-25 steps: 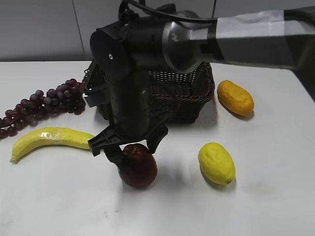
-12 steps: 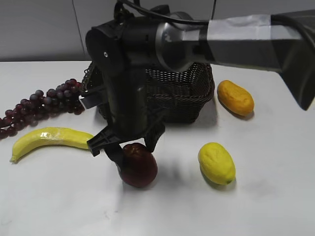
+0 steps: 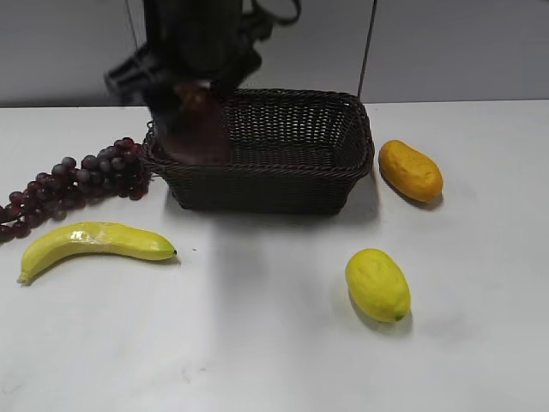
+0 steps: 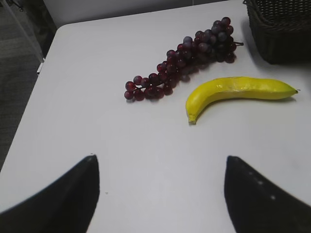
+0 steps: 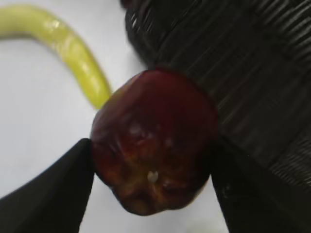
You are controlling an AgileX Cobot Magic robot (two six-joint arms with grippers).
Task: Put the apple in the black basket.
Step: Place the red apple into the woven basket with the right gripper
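Note:
The dark red apple (image 3: 196,124) hangs blurred in my right gripper (image 3: 193,112), lifted over the left end of the black basket (image 3: 343,172). In the right wrist view the apple (image 5: 154,141) fills the gap between my two dark fingers (image 5: 48,189), with the basket's woven rim (image 5: 233,63) just beyond it. My right gripper (image 5: 153,182) is shut on the apple. My left gripper (image 4: 160,170) is open and empty above bare table, away from the basket's corner (image 4: 282,29).
A grape bunch (image 3: 77,180) lies left of the basket, a banana (image 3: 90,242) in front of it. A yellow lemon (image 3: 377,285) sits at the front right, an orange-yellow fruit (image 3: 410,170) right of the basket. The left wrist view shows the grapes (image 4: 184,65), the banana (image 4: 238,92) and the table's left edge (image 4: 43,73).
My right gripper has lifted the apple off the table and carried it up and back to the basket's left end. The arm has swung mostly out of view.

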